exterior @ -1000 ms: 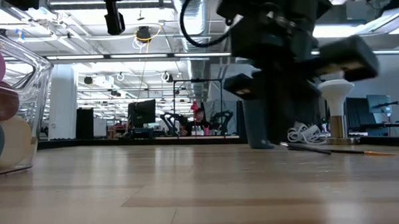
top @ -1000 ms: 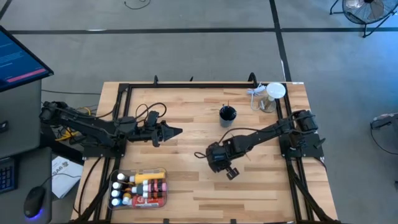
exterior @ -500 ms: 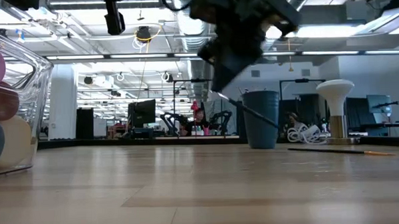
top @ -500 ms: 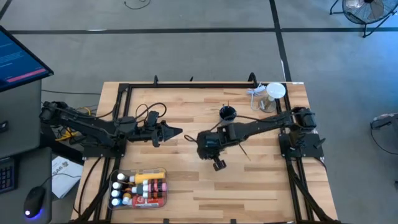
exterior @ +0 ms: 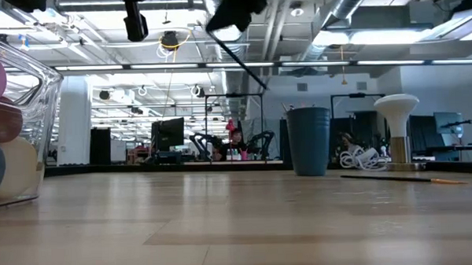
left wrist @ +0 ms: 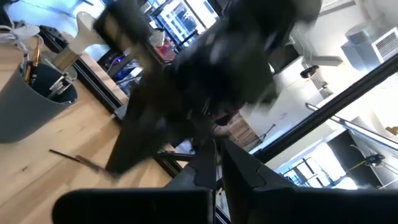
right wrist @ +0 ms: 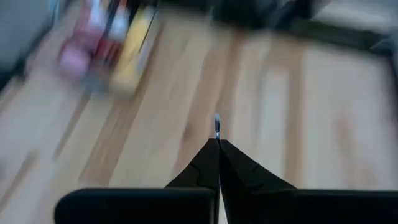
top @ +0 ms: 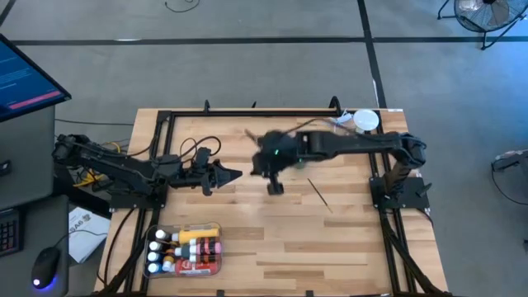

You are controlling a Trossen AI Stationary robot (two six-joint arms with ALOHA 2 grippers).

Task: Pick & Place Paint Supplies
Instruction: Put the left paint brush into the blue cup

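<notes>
My right gripper (top: 273,186) hangs high over the table's middle, shut on a thin dark brush (exterior: 245,65). A second brush (top: 320,196) lies flat on the wood to its right. A clear box (top: 186,247) at the near left holds several paint tubes and bottles, among them a yellow one. A blue-grey cup (exterior: 309,138) with brushes in it stands at the far right; in the high view the right arm covers it. My left gripper (top: 235,174) hovers level over the table's left middle, shut and holding nothing. My right gripper pinches the brush between its two fingertips (right wrist: 211,155), close to one end. A short pale tip (right wrist: 216,124) pokes out past them. The fingers slant down from the table's right. The rest of the brush (exterior: 254,75) slopes down to the right, clear of the table.
A clear jar with a white lid (top: 364,122) and a coil of white cord sit at the far right corner. A black frame rail (top: 247,112) runs along the far edge. Bare wood lies between the box and the loose brush.
My right gripper has risen from near the table top at the near middle and swung toward the left and far edges. It has tipped from steeply down to a slant. The brush has gone up with it and hangs clear of the table.
</notes>
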